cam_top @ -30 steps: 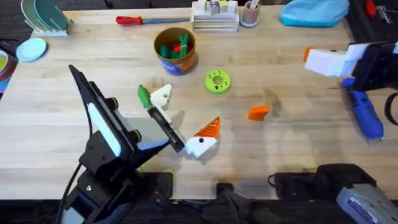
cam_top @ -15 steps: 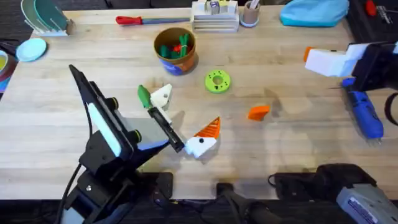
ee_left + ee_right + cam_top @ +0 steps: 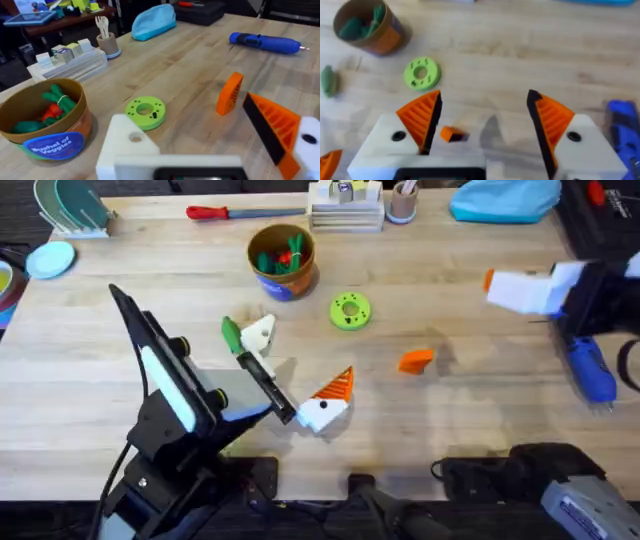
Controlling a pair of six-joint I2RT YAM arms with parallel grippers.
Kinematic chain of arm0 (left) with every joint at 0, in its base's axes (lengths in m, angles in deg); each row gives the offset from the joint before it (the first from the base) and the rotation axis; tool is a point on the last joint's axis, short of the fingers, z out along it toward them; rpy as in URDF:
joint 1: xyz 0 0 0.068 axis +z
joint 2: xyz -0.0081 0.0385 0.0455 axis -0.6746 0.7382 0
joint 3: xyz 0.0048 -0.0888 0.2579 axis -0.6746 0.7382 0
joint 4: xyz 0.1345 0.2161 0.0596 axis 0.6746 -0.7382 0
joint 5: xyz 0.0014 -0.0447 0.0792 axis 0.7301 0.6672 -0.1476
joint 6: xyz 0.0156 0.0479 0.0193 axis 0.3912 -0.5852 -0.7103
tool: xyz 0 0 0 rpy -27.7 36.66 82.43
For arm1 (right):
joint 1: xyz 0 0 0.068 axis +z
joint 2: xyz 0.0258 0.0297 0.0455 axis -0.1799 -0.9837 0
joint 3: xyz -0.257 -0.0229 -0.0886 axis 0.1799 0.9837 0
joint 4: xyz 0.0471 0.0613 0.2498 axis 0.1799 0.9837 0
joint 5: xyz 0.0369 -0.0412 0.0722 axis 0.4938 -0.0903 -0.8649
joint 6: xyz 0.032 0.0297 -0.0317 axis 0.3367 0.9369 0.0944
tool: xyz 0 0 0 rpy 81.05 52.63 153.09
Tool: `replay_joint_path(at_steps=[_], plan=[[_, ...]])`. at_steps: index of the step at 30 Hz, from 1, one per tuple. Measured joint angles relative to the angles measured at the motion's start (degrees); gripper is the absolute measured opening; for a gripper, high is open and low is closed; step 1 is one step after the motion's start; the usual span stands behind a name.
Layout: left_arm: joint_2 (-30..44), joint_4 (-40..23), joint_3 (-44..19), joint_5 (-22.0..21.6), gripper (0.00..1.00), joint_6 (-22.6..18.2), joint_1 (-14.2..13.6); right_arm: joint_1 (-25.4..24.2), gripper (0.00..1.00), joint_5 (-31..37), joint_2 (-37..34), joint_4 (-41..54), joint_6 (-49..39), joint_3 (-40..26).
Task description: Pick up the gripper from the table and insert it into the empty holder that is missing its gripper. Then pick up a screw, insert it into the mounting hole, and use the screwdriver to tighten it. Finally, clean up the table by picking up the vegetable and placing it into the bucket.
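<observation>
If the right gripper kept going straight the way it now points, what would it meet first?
Probably the gripper: the right gripper is open, and the loose orange wedge lies on the table between its pads. Depth is unclear; the green ring lies beyond it.

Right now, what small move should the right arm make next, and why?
Probably lower the right gripper toward the loose orange gripper. Its fingers are open, the piece lies untouched on the table, and one holder on the left gripper lacks its tip.

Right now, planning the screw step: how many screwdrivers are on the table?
2. A blue powered screwdriver lies at the right edge; a red-handled screwdriver lies along the far edge.
</observation>
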Motion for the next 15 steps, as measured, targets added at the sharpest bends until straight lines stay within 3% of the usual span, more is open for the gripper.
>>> replay_joint_path(at_steps=[8,12,15], plan=[[0.0,0.0,0.0,0.5,0.993,0.0,0.0,1.6,0.991,-8.4,-4.3,5.0,-3.6,0.0],[0.0,0.1,0.0,3.3,0.993,1.2,0.0,9.0,0.991,-7.4,-10.6,9.8,-8.8,0.0],[0.0,0.2,0.0,5.1,0.993,3.9,0.0,17.4,0.991,-2.9,-15.4,11.4,-12.0,0.0]])
